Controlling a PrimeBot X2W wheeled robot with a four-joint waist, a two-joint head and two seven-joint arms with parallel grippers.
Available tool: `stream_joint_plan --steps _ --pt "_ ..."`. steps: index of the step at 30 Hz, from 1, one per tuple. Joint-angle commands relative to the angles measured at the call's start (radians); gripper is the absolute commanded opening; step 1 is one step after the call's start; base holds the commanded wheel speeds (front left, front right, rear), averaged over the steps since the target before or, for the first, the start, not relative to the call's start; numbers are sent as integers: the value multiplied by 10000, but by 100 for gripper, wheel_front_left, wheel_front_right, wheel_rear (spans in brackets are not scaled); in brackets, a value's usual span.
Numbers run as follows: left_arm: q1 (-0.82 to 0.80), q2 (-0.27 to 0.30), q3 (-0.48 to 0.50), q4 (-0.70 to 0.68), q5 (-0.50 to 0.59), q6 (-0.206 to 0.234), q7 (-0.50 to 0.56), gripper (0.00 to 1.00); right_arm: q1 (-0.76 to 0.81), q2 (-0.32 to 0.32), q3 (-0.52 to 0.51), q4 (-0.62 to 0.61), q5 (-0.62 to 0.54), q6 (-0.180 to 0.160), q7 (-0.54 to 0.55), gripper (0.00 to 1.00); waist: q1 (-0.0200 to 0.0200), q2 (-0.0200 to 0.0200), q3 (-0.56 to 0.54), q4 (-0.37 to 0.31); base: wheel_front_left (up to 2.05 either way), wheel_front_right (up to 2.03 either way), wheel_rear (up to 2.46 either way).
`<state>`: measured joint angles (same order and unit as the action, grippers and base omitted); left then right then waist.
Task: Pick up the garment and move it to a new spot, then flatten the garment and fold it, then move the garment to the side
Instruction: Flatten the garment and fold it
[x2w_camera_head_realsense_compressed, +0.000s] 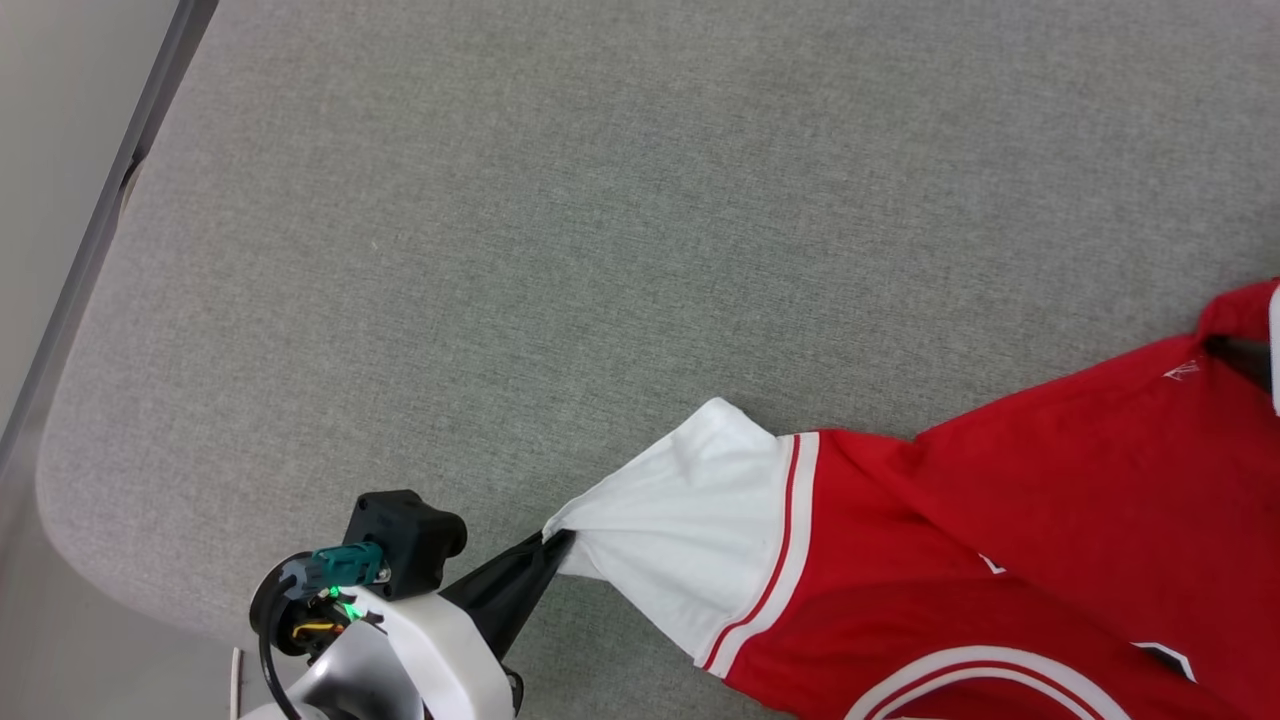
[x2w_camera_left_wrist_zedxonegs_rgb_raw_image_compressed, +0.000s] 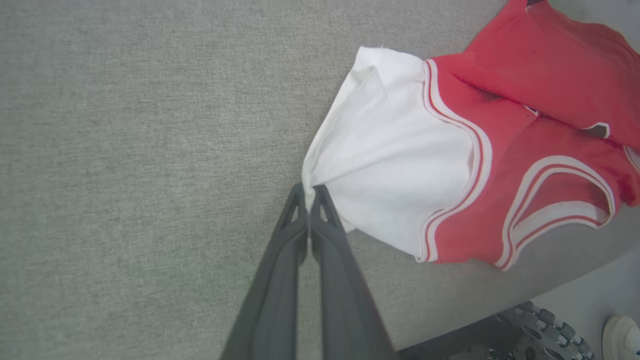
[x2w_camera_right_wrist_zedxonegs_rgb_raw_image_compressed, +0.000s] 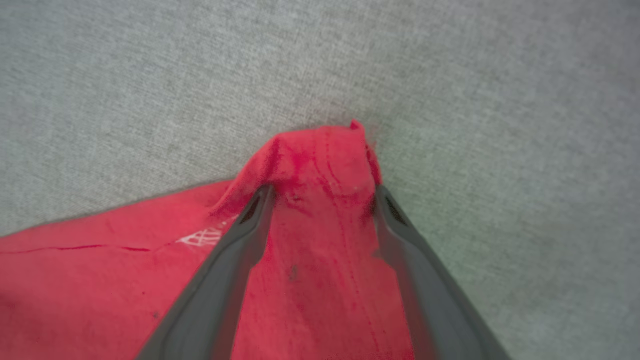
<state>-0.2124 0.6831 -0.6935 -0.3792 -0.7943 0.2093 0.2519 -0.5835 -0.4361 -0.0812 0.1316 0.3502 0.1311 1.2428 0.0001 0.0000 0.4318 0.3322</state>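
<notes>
Red thin cloth, the garment (x2w_camera_head_realsense_compressed: 1000, 500), lay stretched away from the left gripper (x2w_camera_left_wrist_zedxonegs_rgb_raw_image_compressed: 310, 192), which was closed tight on the edge of the white sleeve (x2w_camera_left_wrist_zedxonegs_rgb_raw_image_compressed: 395, 165), I think to pull it flat. The right gripper (x2w_camera_right_wrist_zedxonegs_rgb_raw_image_compressed: 320, 195) stood wide apart astride a red corner (x2w_camera_right_wrist_zedxonegs_rgb_raw_image_compressed: 320, 150), clamping nothing.

Grey cloth tabletop (x2w_camera_head_realsense_compressed: 600, 200), white sleeve (x2w_camera_left_wrist_zedxonegs_rgb_raw_image_compressed: 622, 336)

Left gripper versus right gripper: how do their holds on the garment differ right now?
The left gripper is shut, tips pinching the white sleeve at its edge; the right gripper has its fingers apart, red fabric bunched between them. The left gripper draws its sleeve to a taut point; the right gripper's fabric humps loosely. Both meet the garment at an outer edge.
</notes>
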Motion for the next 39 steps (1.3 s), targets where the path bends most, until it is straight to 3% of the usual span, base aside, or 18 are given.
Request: stream_joint_plan --steps 1,6,7,8,14,15,20,27,39 --pt "-115 -48 -9 46 40 -42 -48 0 86 -5 106 217 -42 -8 118 100 -1 0 81 100 0 0 0" --pt "-202 -122 -59 131 56 -125 -81 0 657 -102 284 840 -187 -8 458 100 -1 0 116 199 0 0 0" --pt "-206 -126 -60 153 48 -139 -79 0 769 -134 314 952 -214 -8 482 29 -1 0 112 210 0 0 0" --pt "-208 -130 -59 176 40 -134 -85 0 843 -160 337 1024 -228 -8 442 0 -1 0 104 218 0 0 0" --pt "-194 -82 40 294 20 -77 -188 0 403 -29 267 1005 -111 -8 -649 0 -1 0 -190 57 0 0 0" --pt "-205 -20 190 233 81 -13 -394 0 -190 -20 313 970 -40 -9 -1712 0 -1 0 -566 -228 0 0 0" --pt "-218 152 506 61 173 144 -651 0 -568 -94 484 1333 150 -8 -2823 0 -1 0 -1203 -724 0 0 0" --pt "-41 611 1074 -297 194 523 -836 0 -968 -107 767 1478 487 -8 -3773 0 -1 0 -2106 -1490 0 0 0" --pt "-388 1675 2949 -961 -3 1233 -1309 0 -1300 -240 840 387 1227 -11 -4896 0 -1 0 -3269 -2653 0 0 0"
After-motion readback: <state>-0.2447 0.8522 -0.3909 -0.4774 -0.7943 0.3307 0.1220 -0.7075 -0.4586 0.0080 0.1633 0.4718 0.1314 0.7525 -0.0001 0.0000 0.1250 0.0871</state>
